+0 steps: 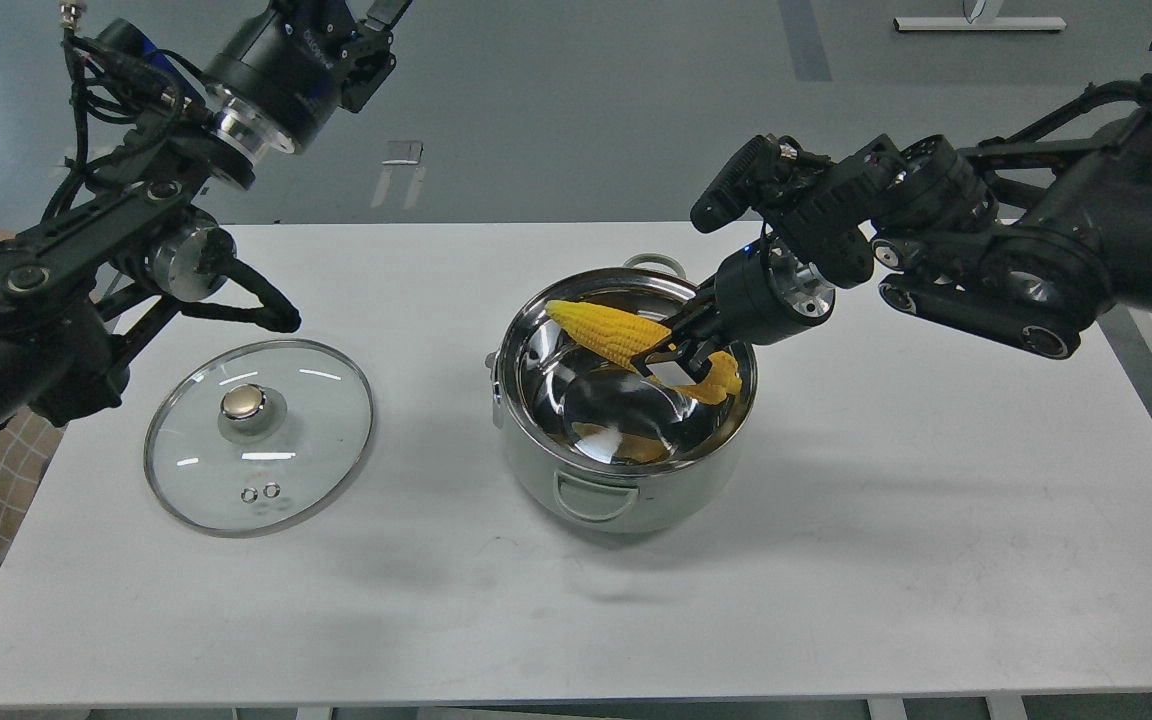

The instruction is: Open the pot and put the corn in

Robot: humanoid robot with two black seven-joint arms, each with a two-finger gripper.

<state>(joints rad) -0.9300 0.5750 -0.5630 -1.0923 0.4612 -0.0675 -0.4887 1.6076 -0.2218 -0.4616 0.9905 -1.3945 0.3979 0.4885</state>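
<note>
The open steel pot [596, 495] stands in the middle of the white table. My right gripper [674, 361] is shut on the yellow corn cob [608, 331] and holds it tilted inside the pot's mouth, tapered end up to the left, thick end near the right rim. The mirror-like inside reflects the cob. My left gripper [376, 18] is raised at the top left, far from the pot, cut off by the view's top edge; I cannot tell how its fingers stand.
The glass lid [258, 436] with a gold knob lies flat on the table [936, 520] left of the pot. My left arm hangs over the table's left end. My right arm reaches in from the right above the table.
</note>
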